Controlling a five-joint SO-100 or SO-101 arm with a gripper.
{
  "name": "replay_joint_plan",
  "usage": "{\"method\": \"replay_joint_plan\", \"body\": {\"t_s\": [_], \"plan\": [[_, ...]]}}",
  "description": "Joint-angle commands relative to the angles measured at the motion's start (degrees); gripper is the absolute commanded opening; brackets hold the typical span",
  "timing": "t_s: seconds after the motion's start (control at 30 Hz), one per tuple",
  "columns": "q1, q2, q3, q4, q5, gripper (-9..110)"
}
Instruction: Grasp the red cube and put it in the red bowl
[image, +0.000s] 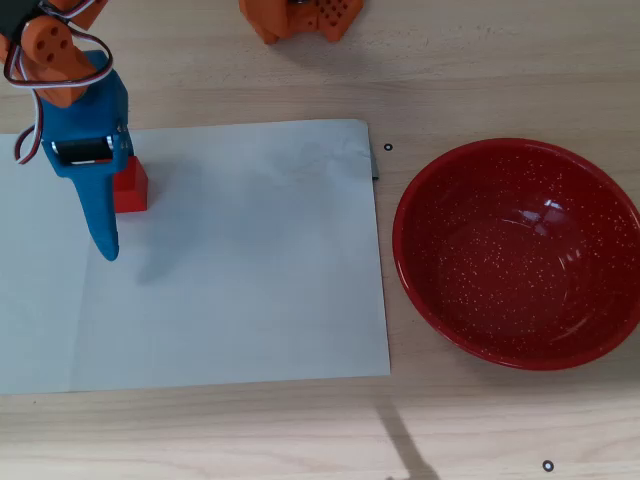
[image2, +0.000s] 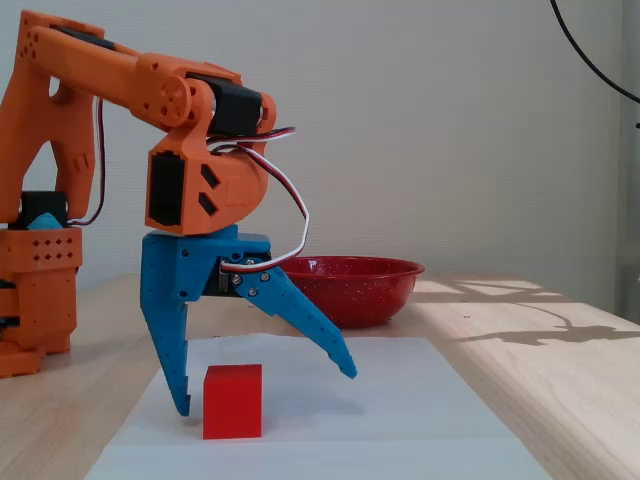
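The red cube rests on a white paper sheet at the left of the overhead view. My blue gripper is open above it. In the fixed view the cube stands between the fingers of the gripper. It is close to the straight finger on the left, while the other finger angles away to the right. Nothing is held. The red bowl, speckled and empty, stands on the wood at the right, and shows behind the gripper in the fixed view.
The orange arm base stands at the left of the fixed view and at the top edge of the overhead view. The paper sheet lies between cube and bowl on the wooden table. Red and white wires loop beside the wrist.
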Motion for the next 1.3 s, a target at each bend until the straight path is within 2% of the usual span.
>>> {"method": "replay_joint_plan", "body": {"t_s": [0.0,0.17,0.33,0.57,1.0,1.27], "plan": [[0.9,2.2,-1.4,-1.2,-0.8,57],[0.7,1.4,-1.1,-1.8,-0.7,51],[0.8,1.2,-1.8,-2.6,-1.8,26],[0.3,2.1,-4.2,0.0,-2.5,1],[1.7,6.9,-27.2,25.8,-7.9,0],[7.0,15.5,-31.3,35.9,-10.2,0]]}}
